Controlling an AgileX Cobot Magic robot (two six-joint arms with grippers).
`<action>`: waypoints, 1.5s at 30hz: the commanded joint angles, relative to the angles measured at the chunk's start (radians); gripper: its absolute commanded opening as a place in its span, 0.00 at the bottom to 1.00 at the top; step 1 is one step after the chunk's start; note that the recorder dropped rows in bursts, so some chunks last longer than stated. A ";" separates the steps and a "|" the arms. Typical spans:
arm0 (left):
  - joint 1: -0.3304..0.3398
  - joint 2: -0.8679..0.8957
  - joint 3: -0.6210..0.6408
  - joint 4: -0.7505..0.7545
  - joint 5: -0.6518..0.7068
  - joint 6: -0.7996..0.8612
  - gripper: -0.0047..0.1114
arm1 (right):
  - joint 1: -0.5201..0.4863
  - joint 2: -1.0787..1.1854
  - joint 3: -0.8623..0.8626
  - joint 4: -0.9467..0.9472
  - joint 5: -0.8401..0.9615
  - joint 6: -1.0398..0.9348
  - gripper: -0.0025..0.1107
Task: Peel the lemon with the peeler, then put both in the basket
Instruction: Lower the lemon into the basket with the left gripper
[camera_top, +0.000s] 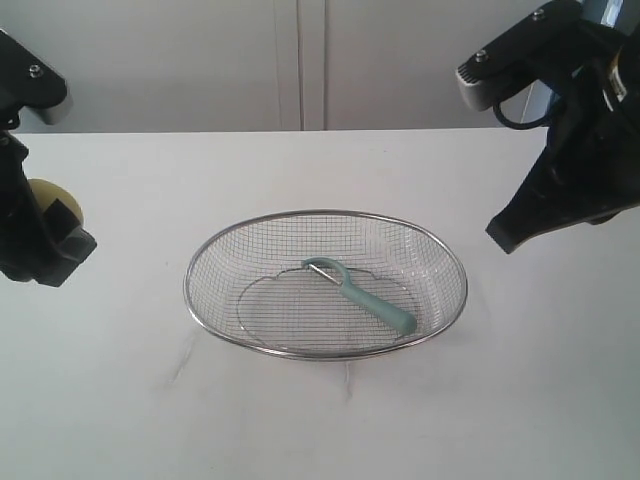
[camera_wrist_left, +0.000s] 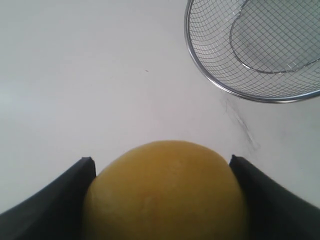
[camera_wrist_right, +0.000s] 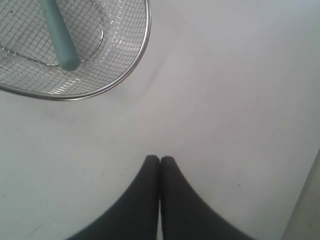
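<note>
Because the lemon (camera_wrist_left: 165, 195) has to be carried, my left gripper (camera_wrist_left: 161, 161) holds it between two widely spread black fingers, one on each flank, above the white table (camera_top: 150, 400) near its left edge. The skin facing the wrist camera is smooth and yellow, and I can't tell whether any of it has been peeled.

The peeler (camera_top: 362, 293) lies flat on the mesh floor of the wire basket (camera_top: 325, 213). Its metal head is toward the centre and its teal handle runs out toward the rim on my right arm's side, so I judge that half of the putting-away done.

The basket sits mid-table, well apart from the lemon. My right gripper (camera_wrist_right: 159, 160) hangs over bare table toward the right edge, its jaws pressed together on nothing.

I count one lemon, one peeler, one basket and two grippers.
</note>
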 joint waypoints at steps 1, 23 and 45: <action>0.004 -0.010 -0.007 -0.009 -0.012 -0.007 0.04 | -0.004 -0.010 0.005 0.013 -0.005 0.000 0.02; 0.004 -0.010 -0.007 0.003 -0.020 -0.007 0.04 | -0.004 -0.010 0.005 0.031 -0.006 0.000 0.02; -0.025 0.216 -0.091 -0.139 -0.267 -0.007 0.04 | -0.004 -0.010 0.005 0.037 -0.012 0.000 0.02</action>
